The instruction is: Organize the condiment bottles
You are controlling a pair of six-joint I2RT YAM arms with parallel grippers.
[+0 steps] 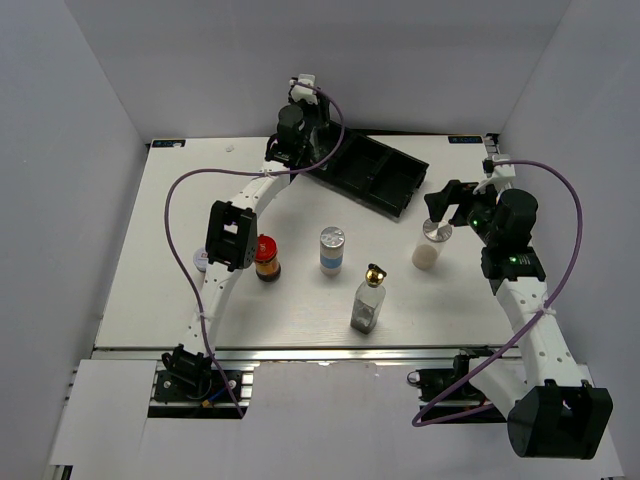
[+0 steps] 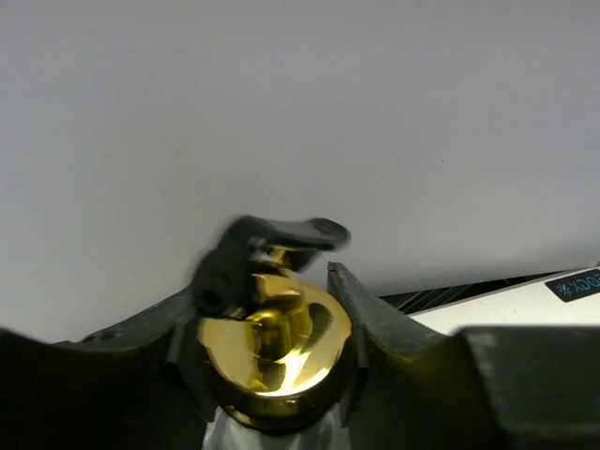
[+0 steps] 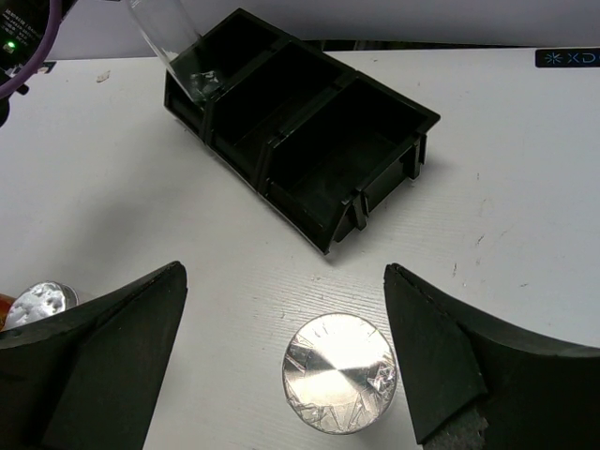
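One gold-topped bottle, within the half-open left end effector, is hanging at the far-edge tray; seat it upright before releasing. Right end effector is hovering open.

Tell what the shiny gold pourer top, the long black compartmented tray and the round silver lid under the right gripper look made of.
Gold pourer top: probably polished metal or plated plastic; mirror-like reflections. Black compartmented tray: likely moulded plastic, matte with slight sheen. Silver lid: looks like foil or thin metal; bright, crinkled creases.

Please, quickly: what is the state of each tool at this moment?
Left tool: half open around a glass bottle with gold pourer top.
Right tool: open, near the silver-lidded jar.
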